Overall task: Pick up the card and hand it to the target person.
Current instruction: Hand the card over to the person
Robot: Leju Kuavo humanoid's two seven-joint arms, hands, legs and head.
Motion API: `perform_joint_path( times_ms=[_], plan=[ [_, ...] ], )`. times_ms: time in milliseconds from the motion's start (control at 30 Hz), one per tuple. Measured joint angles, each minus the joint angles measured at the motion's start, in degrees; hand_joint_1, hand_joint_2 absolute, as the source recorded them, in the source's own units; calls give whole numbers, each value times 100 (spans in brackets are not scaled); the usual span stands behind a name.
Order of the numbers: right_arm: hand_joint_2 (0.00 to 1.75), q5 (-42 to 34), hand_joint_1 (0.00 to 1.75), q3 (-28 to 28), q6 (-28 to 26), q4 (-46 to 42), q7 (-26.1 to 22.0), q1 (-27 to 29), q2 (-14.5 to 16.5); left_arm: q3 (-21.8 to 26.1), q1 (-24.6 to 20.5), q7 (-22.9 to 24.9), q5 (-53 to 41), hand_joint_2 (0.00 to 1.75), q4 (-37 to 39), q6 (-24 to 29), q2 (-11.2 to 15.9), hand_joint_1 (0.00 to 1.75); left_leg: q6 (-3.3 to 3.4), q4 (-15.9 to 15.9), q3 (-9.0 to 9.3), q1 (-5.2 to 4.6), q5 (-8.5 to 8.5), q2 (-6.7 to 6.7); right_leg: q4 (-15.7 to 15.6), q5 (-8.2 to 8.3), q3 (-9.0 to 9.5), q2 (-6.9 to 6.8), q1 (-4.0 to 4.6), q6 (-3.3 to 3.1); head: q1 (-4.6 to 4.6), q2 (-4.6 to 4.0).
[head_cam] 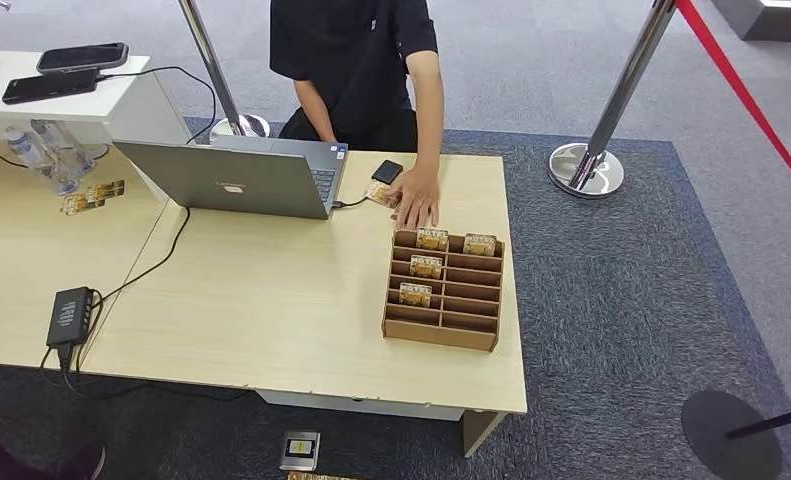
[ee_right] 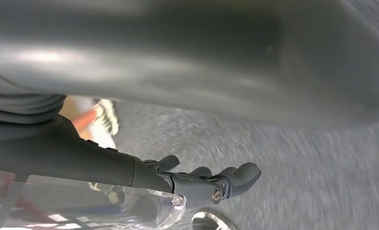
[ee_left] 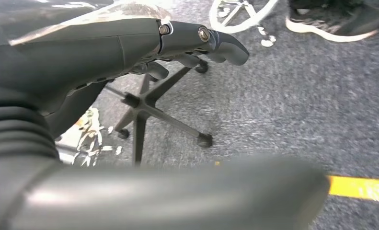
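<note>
A brown wooden card rack (head_cam: 468,312) stands on the light wooden table (head_cam: 271,290), toward its right side. Several gold-printed cards stand in its slots, among them one at the back left (head_cam: 432,239), one at the back right (head_cam: 479,244) and one lower down (head_cam: 415,294). A person in black (head_cam: 356,60) sits behind the table, one hand (head_cam: 417,205) flat on the top just behind the rack, beside a card (head_cam: 380,194) lying there. My left hand (ee_left: 96,57) hangs over grey carpet, fingers stretched out, holding nothing. My right hand (ee_right: 130,175) hangs likewise, empty.
A grey laptop (head_cam: 233,178) stands open at the table's back, a small black device (head_cam: 386,171) beside it. A power brick (head_cam: 69,315) with cables lies at the left. Chrome posts (head_cam: 586,168) with a red rope stand beyond. An office chair base (ee_left: 144,105) is near my left hand.
</note>
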Motion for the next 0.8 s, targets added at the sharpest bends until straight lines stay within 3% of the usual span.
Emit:
perform_joint_path(
  times_ms=[67,200,433,800],
  plan=[
    [0,223,0,128,361,144,92,19,35,-10,0,-91,-86,175,1,-96,4,0,0,0,0,0,0,0,0,0,0,0,0,0,1,0],
    [175,534,0,439,915,314,141,-2,89,-78,3,-239,-249,175,4,-225,15,0,2,0,1,-1,2,0,0,1,3,0,0,1,1,0],
    [175,701,0,942,1341,400,-55,-51,125,-285,23,-239,-295,175,4,-297,49,0,2,1,2,-1,3,0,0,2,2,0,-2,2,0,0],
    [175,-514,0,1990,1678,383,-117,176,-44,-1218,250,-81,913,175,-74,-798,299,0,2,0,1,-1,2,0,-1,1,0,0,-2,2,0,0]
  ],
)
